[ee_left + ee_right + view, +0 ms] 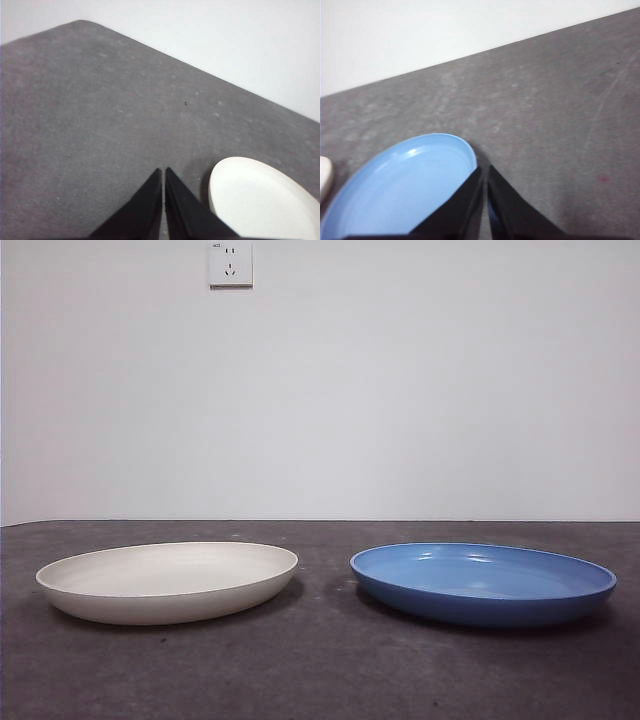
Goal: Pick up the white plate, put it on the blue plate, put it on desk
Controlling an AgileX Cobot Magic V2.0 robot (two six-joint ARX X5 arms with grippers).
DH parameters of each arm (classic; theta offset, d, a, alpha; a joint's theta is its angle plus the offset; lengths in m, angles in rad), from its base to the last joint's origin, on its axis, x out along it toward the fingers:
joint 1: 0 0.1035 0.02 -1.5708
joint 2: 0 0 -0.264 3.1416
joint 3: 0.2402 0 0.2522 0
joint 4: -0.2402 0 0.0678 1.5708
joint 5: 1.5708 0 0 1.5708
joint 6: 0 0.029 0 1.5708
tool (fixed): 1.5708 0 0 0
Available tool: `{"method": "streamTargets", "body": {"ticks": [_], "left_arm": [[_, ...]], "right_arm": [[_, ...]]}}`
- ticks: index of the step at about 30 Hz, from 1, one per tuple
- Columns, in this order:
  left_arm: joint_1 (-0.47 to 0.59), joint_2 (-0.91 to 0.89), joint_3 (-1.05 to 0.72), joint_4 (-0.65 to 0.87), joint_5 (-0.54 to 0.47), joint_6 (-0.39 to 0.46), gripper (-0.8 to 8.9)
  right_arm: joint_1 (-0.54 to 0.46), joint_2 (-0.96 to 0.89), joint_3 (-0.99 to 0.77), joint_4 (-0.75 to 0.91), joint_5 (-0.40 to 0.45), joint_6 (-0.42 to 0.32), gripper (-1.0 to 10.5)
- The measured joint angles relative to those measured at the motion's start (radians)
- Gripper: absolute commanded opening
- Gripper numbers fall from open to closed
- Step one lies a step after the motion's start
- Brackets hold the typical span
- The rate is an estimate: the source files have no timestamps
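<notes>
1. The white plate (167, 582) lies on the desk (320, 670), at 9 o'clock from the blue plate (483, 584), apart from it.
2. It is judged light, stiff and smooth; the low rim should be pinched.
3. The left gripper (163, 172) and right gripper (485, 170) are seen with jaws together.
4. Only a wall socket (230, 264) is noted; nothing stands between the plates.

Open gap (323, 580) between both plates
</notes>
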Motion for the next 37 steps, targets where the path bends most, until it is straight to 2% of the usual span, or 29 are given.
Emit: {"method": "streamTargets", "body": {"ticks": [5, 10, 15, 21, 25, 33, 37], "left_arm": [[0.0, 0.003, 0.061, -0.108, 0.047, -0.029, 0.1], [0.0, 0.034, 0.175, -0.171, 0.051, -0.032, 0.1], [0.0, 0.123, 0.334, -0.251, 0.076, -0.008, 0.1], [0.0, 0.288, 0.534, -0.365, 0.141, 0.089, 0.1], [0.0, 0.403, 0.628, -0.432, 0.23, 0.151, 0.1], [-0.015, 0.578, 0.765, -0.562, 0.367, 0.249, 0.1], [-0.051, 0.64, 0.824, -0.654, 0.419, 0.296, 0.1]], "right_arm": [[0.0, 0.0, 0.03, 0.0, 0.0, 0.037, 0.1], [0.0, 0.0, 0.132, -0.012, 0.0, 0.049, 0.1], [0.0, 0.029, 0.267, -0.142, 0.0, 0.037, 0.1], [0.0, 0.149, 0.465, -0.319, -0.004, -0.043, 0.1], [0.0, 0.272, 0.61, -0.439, -0.037, -0.121, 0.1], [0.001, 0.544, 0.868, -0.671, -0.181, -0.247, 0.1], [0.022, 0.646, 0.957, -0.746, -0.217, -0.287, 0.1]]}}
